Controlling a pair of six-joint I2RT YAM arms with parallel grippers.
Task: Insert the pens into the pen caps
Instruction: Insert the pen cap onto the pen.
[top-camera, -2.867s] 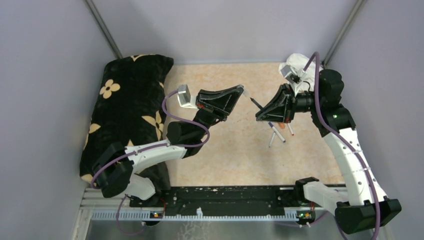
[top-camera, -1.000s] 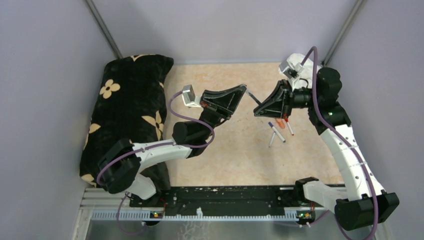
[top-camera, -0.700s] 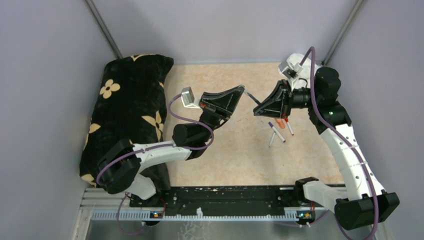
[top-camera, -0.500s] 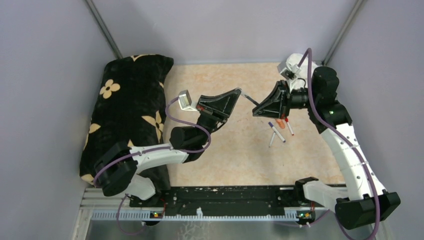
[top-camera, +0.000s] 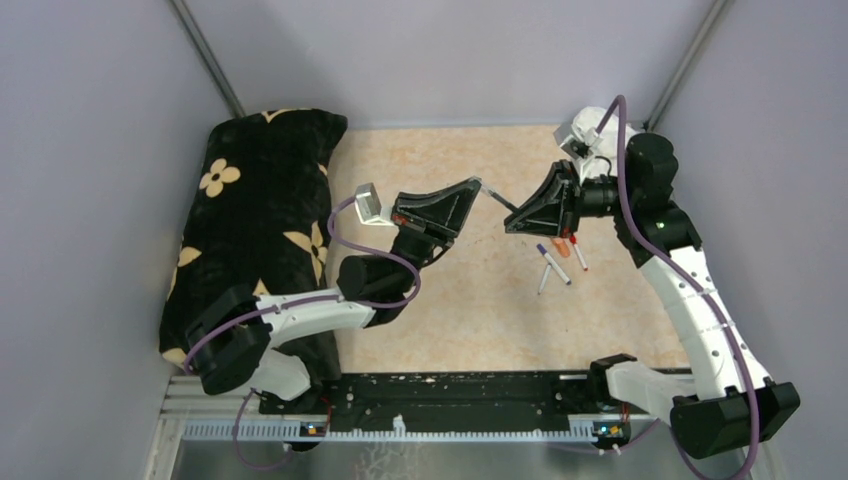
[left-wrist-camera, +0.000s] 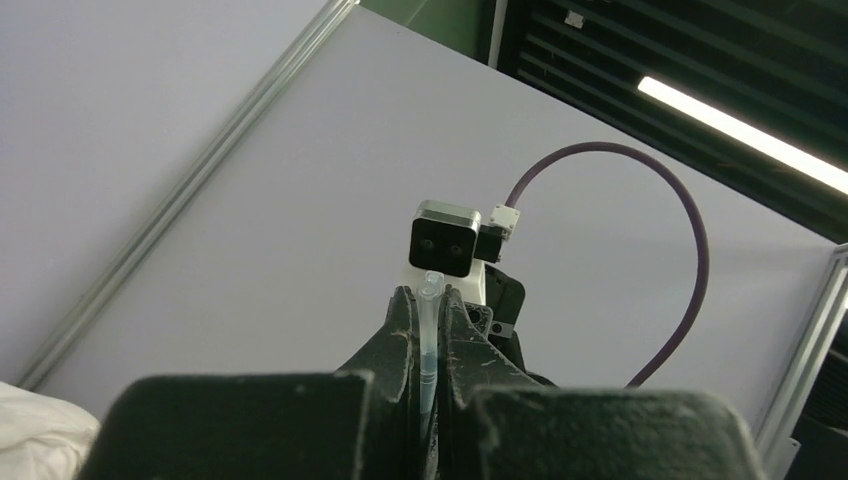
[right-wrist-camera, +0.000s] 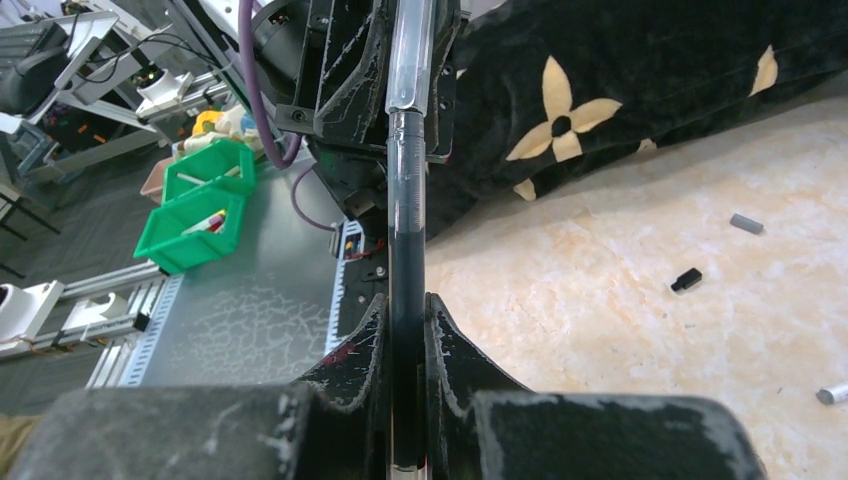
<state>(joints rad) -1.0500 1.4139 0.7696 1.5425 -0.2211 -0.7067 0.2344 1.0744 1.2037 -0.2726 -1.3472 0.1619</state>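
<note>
Above the middle of the pale surface (top-camera: 450, 320), with the black flowered cushion (top-camera: 260, 190) lying along its left side, both arms reach inward and their grippers meet nose to nose, clear of anything lying below.

The right gripper (right-wrist-camera: 405, 310) is clamped on a dark pen (right-wrist-camera: 405, 200), whose barrel runs straight out between its fingers. The left gripper (left-wrist-camera: 428, 305) is pinched shut on a clear cap (right-wrist-camera: 410, 50), a thin see-through tube that I take to be this pen's cap. From above, the shared line runs from the right gripper, away from the bases and leftward, to the left gripper.

In the right wrist view the two long axes fall on one straight line. The pen's narrowed end sits exactly at the mouth of the clear cap. Whether it has already entered, or only touches the rim, I cannot tell. The left gripper is nearer the joint than the right one, though each carries one half of it. The coming move looks like a straight push along that shared axis, and any sideways drift would likely cock the pen against the rim.

Down on the surface, below the right gripper, a few loose pens (top-camera: 553, 266) lie close together. A grey cap (right-wrist-camera: 745, 223) and a black cap (right-wrist-camera: 685, 280) lie apart from them.
</note>
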